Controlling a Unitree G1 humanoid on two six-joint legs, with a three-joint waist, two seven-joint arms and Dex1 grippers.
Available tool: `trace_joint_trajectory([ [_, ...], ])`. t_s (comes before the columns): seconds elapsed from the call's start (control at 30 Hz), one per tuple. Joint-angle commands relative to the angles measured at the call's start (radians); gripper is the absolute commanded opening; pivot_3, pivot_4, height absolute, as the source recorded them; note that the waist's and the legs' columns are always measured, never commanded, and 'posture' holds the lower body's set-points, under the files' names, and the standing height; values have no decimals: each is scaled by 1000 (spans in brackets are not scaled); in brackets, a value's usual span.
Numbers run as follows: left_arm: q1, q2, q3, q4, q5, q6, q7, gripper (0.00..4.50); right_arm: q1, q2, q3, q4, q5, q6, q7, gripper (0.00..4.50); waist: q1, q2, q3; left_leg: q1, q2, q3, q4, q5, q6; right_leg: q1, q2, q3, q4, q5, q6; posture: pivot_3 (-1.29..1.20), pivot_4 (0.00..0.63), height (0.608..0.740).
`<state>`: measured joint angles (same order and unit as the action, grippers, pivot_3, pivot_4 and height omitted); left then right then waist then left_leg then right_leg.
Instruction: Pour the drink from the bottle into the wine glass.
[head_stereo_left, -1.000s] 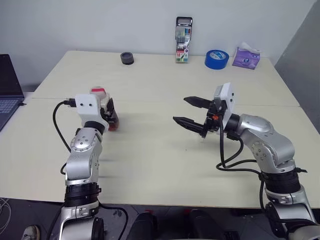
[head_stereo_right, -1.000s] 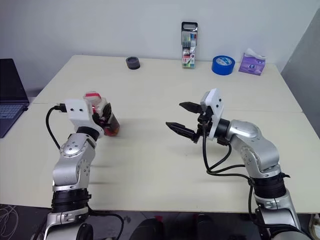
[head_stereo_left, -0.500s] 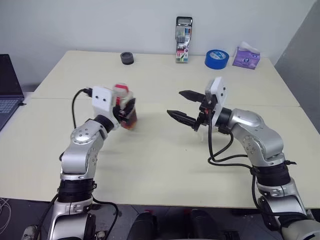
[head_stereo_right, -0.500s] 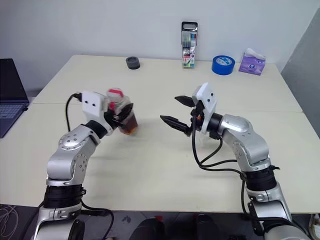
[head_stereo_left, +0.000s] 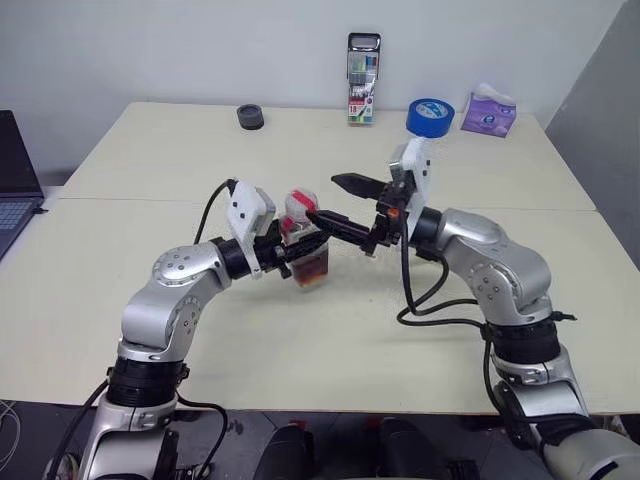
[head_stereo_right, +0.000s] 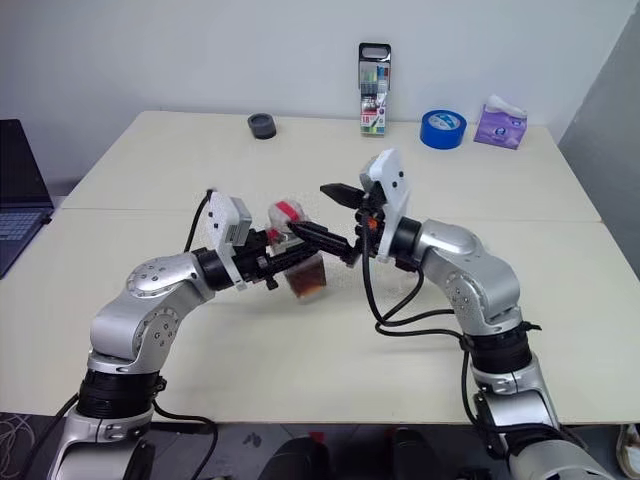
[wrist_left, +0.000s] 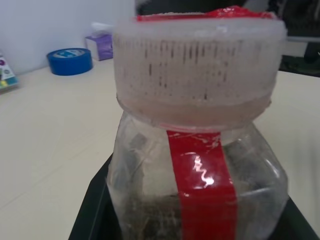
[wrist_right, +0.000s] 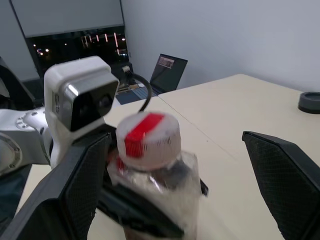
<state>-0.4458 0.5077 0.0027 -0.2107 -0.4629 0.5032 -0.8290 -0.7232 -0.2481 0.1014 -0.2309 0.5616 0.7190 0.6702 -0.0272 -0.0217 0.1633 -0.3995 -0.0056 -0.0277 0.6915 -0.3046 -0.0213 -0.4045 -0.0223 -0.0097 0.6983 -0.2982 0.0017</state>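
My left gripper (head_stereo_left: 292, 250) is shut on the bottle (head_stereo_left: 312, 262), a small clear bottle with a red label strip (wrist_left: 205, 185), and holds it upright above the table's middle. The drink (head_stereo_right: 308, 284), dark red-brown, fills the bottle's lowest part. A red-and-white cap (head_stereo_left: 298, 206) tops the bottle. My right gripper (head_stereo_left: 322, 198) points left and is open, with one finger (wrist_right: 285, 175) on each side of the cap and far apart. Whether a finger touches the cap I cannot tell. The wine glass is hidden from view.
Along the table's far edge stand a tall clear marker case (head_stereo_left: 362, 65), a blue tape roll (head_stereo_left: 430, 117), a purple tissue pack (head_stereo_left: 488, 110) and a small black round object (head_stereo_left: 250, 117). A laptop (head_stereo_left: 10, 190) sits past the left edge.
My left gripper swung right with the bottle, from the left part of the table to the middle. The right gripper moved left and slightly up until its open fingers flank the cap.
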Motion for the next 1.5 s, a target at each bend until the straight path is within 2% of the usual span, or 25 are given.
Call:
trace_joint_trajectory([
  [0.03,-41,2,2,-19,-16,-23,-25,1744,-19,8,-11,-70,48,32,-7,4500,0,0,0,0,0,0,0,0,0,0,0,0,0,0,0,0,150,740],
  [0.37,-42,-26,-20,-31,-19,-23,-32,1744,22,1,49,-96,4,-13,17,4500,0,0,0,0,0,0,0,-1,1,0,0,0,0,0,0,0,150,740],
  [0.77,-28,-30,-24,-33,-15,-29,-25,1744,4,20,38,-38,-32,-76,6,4500,-1,0,0,0,0,0,0,0,0,0,0,0,0,0,0,0,150,740],
  [1.03,-26,-33,-13,-38,-23,-25,-7,1744,9,16,46,-32,-39,-83,12,1813,-1,0,0,0,0,0,0,0,1,0,0,0,0,0,0,0,150,740],
  [1.17,-18,-26,-10,-53,-25,-22,-8,1744,17,-3,61,-29,-48,-98,42,1825,-1,0,0,0,0,0,0,0,1,0,0,0,0,0,0,0,150,740],
  [1.27,-11,-6,-16,-98,-52,-3,-40,1744,-6,-56,82,7,-39,-134,173,1825,-1,0,0,0,0,0,0,-1,1,0,0,0,0,0,0,0,150,740],
  [1.33,5,17,-25,-161,-93,23,-84,1744,-58,-105,86,65,-4,-161,330,1825,-2,1,1,0,0,0,0,-1,2,0,0,0,0,0,0,0,150,740],
  [1.4,33,57,-35,-233,-143,44,-149,1744,-148,-151,118,191,-12,-223,534,1825,-5,2,2,0,0,0,0,-1,2,0,0,0,0,0,0,0,150,740],
  [1.5,43,85,-33,-280,-198,75,-183,1744,-243,-167,168,377,-73,-339,708,1825,-5,3,2,2,0,0,-1,-1,2,0,1,0,0,0,0,0,150,740],
])
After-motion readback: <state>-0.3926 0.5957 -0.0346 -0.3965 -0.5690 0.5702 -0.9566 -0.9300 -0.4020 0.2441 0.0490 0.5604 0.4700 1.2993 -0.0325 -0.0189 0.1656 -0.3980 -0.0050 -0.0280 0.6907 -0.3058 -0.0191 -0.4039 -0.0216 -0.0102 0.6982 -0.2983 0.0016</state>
